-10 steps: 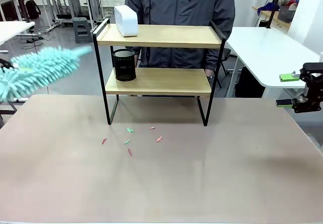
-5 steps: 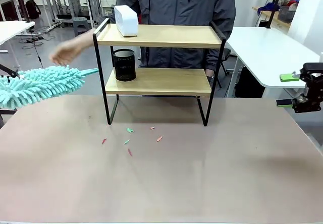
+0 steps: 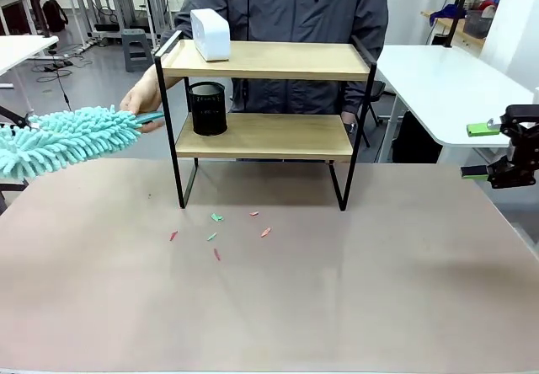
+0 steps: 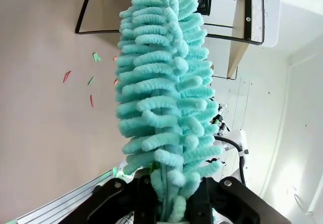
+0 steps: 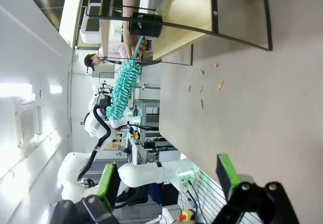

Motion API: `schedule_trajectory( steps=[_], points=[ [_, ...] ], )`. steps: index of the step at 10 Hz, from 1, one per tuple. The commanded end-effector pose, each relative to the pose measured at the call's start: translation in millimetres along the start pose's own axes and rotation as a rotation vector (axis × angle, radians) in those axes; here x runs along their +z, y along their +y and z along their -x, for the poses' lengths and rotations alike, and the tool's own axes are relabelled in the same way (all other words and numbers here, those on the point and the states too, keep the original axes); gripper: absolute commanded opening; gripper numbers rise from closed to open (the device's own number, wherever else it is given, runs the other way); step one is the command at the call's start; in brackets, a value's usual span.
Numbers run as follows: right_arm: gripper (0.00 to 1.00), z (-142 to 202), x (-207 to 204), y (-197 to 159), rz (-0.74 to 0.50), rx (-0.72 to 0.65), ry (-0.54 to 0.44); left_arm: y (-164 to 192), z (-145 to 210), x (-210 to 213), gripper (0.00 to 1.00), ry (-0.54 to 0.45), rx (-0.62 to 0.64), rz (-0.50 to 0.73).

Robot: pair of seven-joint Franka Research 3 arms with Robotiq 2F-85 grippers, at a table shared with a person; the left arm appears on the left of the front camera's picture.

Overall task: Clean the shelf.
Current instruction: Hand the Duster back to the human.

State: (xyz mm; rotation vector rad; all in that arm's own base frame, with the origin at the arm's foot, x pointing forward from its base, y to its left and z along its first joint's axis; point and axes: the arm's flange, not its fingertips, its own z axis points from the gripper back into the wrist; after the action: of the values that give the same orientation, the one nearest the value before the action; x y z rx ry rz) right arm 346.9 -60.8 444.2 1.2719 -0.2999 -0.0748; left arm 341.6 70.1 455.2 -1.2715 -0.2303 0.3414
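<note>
Centrally, shelf point(image 3: 266, 96) stands between both fingers.

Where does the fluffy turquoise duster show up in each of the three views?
Front view: fluffy turquoise duster at far left, level with the shelf's lower board, a person's hand at its tip.
Left wrist view: duster runs up the middle from the left gripper.
Right wrist view: duster upper left, small.
Shared landmark: black mesh cup on the lower board.
</note>
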Motion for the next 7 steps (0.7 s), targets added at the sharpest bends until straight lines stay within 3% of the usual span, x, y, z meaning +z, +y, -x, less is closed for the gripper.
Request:
schedule_trajectory(
  steps=[1,2,3,4,6,7],
  points=[
    [1.0,0,3,2,0.007,-0.004,0.014,-1,1,0,0.0,-0.013,-0.018,0.022],
    [1.0,0,3,2,0.007,-0.004,0.014,-1,1,0,0.0,-0.013,-0.018,0.022],
    [1.0,0,3,2,0.007,-0.004,0.014,0,0,0,0.3,-0.001,0.0,0.0],
    [1.0,0,3,2,0.007,-0.004,0.014,-2,0,-1,0.75,0.003,-0.009,-0.037],
    [1.0,0,3,2,0.007,-0.004,0.014,1,-1,5,1.0,0.016,-0.006,-0.023],
    [1.0,0,3,2,0.007,-0.004,0.014,8,-2,7,1.0,0.026,-0.012,-0.001]
  ],
)
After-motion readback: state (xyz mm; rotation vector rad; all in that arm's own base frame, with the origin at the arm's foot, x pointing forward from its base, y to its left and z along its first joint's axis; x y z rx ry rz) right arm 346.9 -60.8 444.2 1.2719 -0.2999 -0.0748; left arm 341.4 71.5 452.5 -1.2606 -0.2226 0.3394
